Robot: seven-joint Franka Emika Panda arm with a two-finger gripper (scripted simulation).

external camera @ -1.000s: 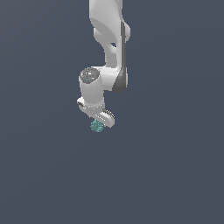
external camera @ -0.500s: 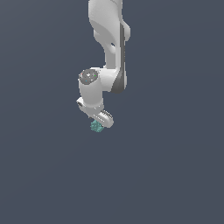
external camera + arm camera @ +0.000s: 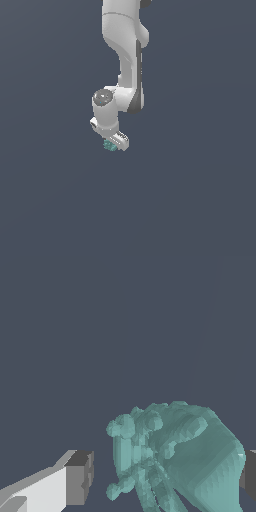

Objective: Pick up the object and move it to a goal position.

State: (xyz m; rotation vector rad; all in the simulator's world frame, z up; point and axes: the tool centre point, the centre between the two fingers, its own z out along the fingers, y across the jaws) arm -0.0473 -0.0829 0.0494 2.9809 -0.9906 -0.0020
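The object (image 3: 108, 145) is a small teal-green lumpy ball, seen in the exterior view just under the white hand of the arm. My gripper (image 3: 114, 144) is down around it. The wrist view shows the object (image 3: 175, 461) large and close between the two dark fingertips (image 3: 79, 477). A gap shows between that fingertip and the object. The other fingertip sits at the picture's edge, right against the object's far side. The jaws stand wide apart and the gripper (image 3: 165, 476) is open.
The white arm (image 3: 125, 55) comes down from the upper edge of the exterior view. Around it there is only a plain dark grey-blue surface (image 3: 200, 200) with no other objects or edges visible.
The wrist has sunk a little lower over the object, while the object has stayed where it was.
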